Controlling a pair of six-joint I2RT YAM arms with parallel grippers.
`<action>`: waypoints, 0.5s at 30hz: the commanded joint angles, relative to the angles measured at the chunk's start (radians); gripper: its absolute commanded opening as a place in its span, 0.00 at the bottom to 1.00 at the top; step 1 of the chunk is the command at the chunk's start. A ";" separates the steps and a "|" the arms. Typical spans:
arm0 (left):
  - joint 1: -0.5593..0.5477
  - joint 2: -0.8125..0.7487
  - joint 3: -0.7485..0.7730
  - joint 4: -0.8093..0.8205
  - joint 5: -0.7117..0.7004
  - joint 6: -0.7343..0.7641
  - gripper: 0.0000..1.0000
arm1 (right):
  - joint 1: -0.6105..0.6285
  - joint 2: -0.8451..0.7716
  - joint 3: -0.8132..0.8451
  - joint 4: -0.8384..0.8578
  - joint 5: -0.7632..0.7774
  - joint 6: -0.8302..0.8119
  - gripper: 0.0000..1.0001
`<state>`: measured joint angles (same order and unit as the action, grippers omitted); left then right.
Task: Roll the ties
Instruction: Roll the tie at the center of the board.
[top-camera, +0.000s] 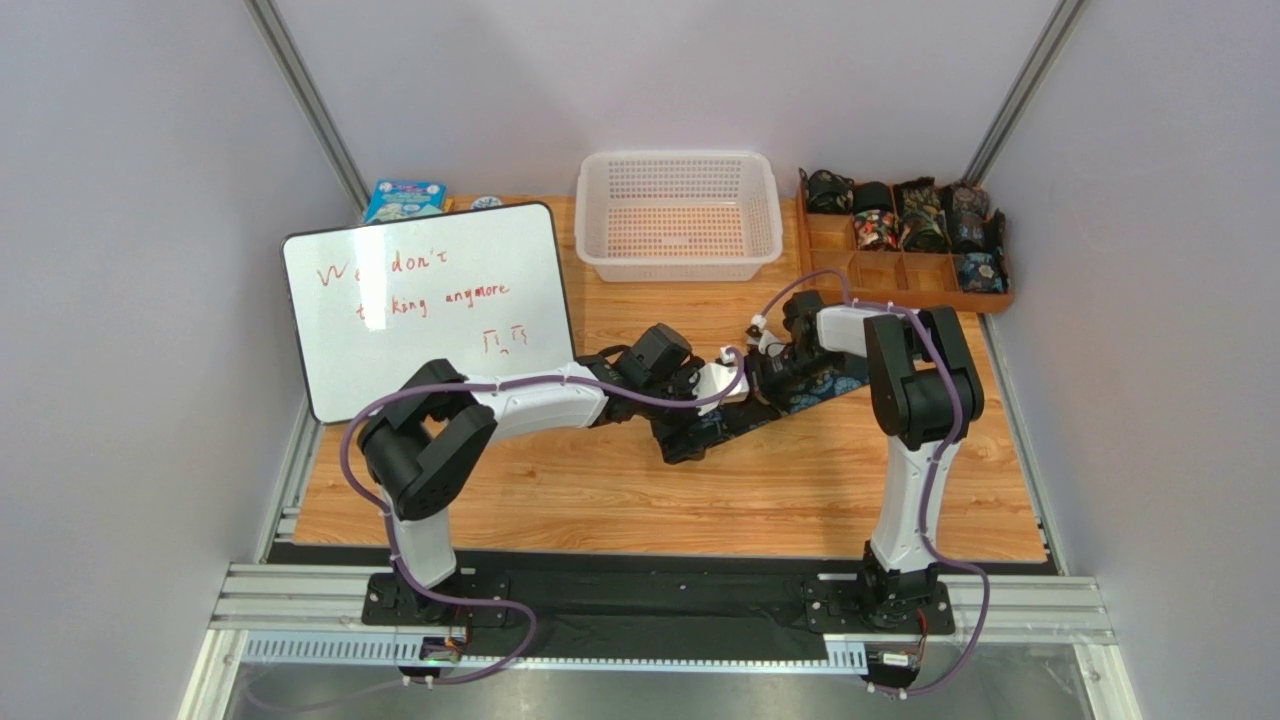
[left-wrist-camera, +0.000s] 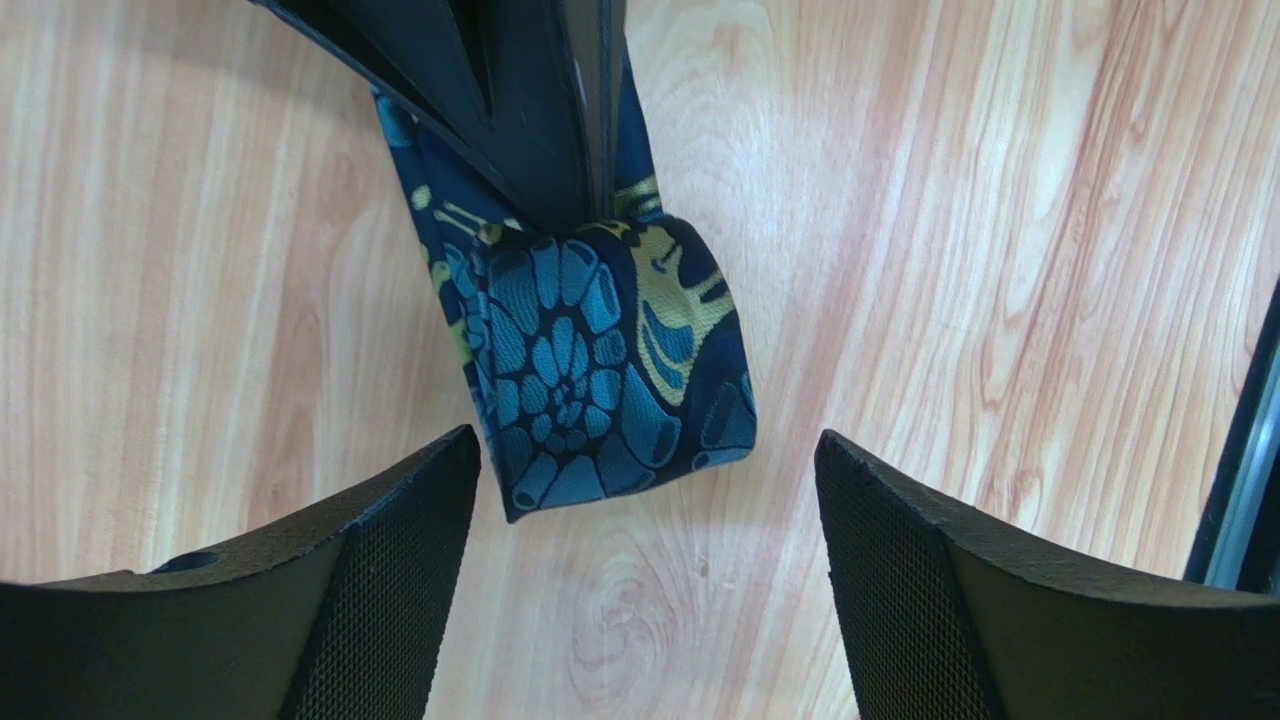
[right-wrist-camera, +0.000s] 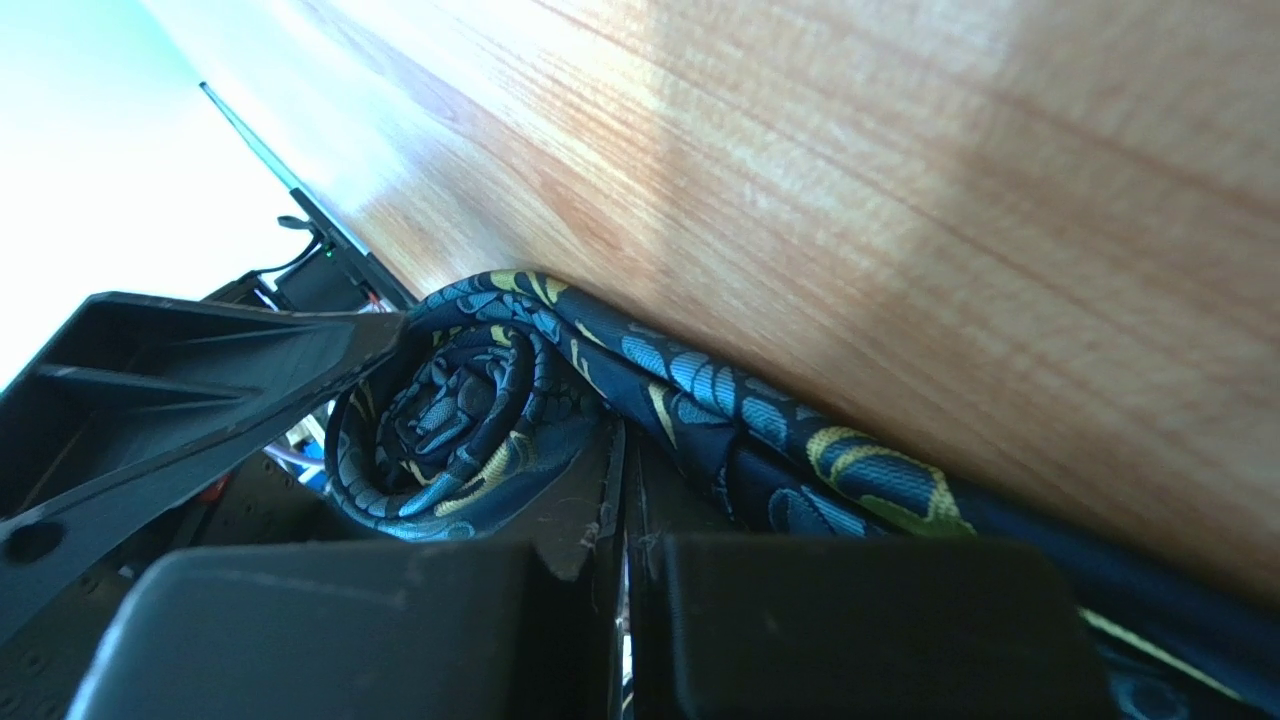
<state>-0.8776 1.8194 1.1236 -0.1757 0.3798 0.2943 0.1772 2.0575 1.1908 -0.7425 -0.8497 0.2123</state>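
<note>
**Left fingers wide over the tie, right clamped at the coil**

Left gripper (left-wrist-camera: 646, 450) fills the bottom of its wrist view. Both pads are spread wide and touch nothing. It hovers over the bare table (left-wrist-camera: 977, 225), with the tie (left-wrist-camera: 601, 360) lying between the pads and just beyond them.

Both arms meet over that tie at mid-table. Behind them are a whiteboard (top-camera: 428, 300) at the left, a white basket (top-camera: 679, 210) at the far edge, and a divided tray (top-camera: 879, 275) at the far right holding rolled ties (top-camera: 899, 213).

Right gripper (right-wrist-camera: 622, 495): jaws fully closed, with the tie's fabric caught at their tips as best I can read it. A loose spiral of a few turns sits just beside them, resting on the wood.

Handling, my judgement:
- Light, limp, woven and probably slick.
- No stiffness, so I expect the coil to slacken once pressure comes off.
- A blunt folded end faces the left pads.
- The best hold looks to be across the coil's flat sides, squeezing the layers together. The free length would only drag.

Hard to make out:
- How much of the tie is not yet rolled, since the top view buries it under both wrists.
- Whether the right pads pinch one layer or several.
- The tie's tips, none of which show.
- The coil's far side, cut off by a dark finger in the right wrist view.
- The count of rolled ties in the tray, which are too small to tell.
</note>
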 joint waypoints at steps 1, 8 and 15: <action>0.003 -0.014 -0.005 0.107 0.010 -0.044 0.87 | -0.005 0.009 0.021 0.006 0.146 -0.014 0.00; -0.003 0.055 -0.002 0.240 -0.038 -0.069 0.81 | -0.005 0.038 0.030 -0.008 0.150 -0.008 0.00; -0.024 0.126 0.036 0.210 -0.085 -0.006 0.51 | -0.005 0.036 0.036 -0.009 0.094 -0.007 0.00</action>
<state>-0.8886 1.9102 1.1198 0.0193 0.3302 0.2489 0.1768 2.0617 1.2129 -0.7727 -0.8211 0.2169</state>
